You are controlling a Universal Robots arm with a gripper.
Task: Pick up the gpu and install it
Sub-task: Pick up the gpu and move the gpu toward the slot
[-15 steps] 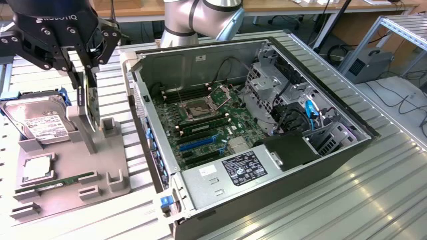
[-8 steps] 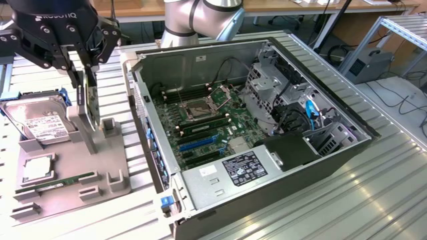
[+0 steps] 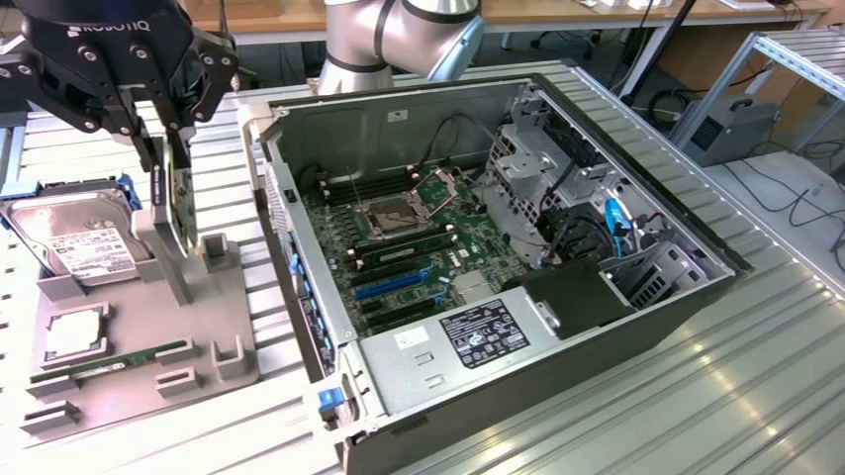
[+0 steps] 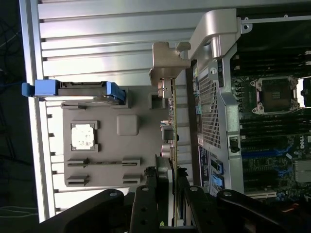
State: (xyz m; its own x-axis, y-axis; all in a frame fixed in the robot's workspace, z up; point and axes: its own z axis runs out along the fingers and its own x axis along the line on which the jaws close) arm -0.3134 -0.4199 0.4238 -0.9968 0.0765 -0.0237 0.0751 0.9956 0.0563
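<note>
Gripper (image 3: pixel 162 163) holding the upright gpu (image 3: pixel 174 208) above its holder

The gpu hangs on edge above the grey fixture (image 3: pixel 198 297) at the exterior view's left, just beside the open computer case (image 3: pixel 396 99), with the claw at its upper edge; the claw has clamped the board. I judge the card light, stiff and fragile: best held by the bare board edge, clear of components and the silver bracket (image 4: pixel 165 63)
</note>
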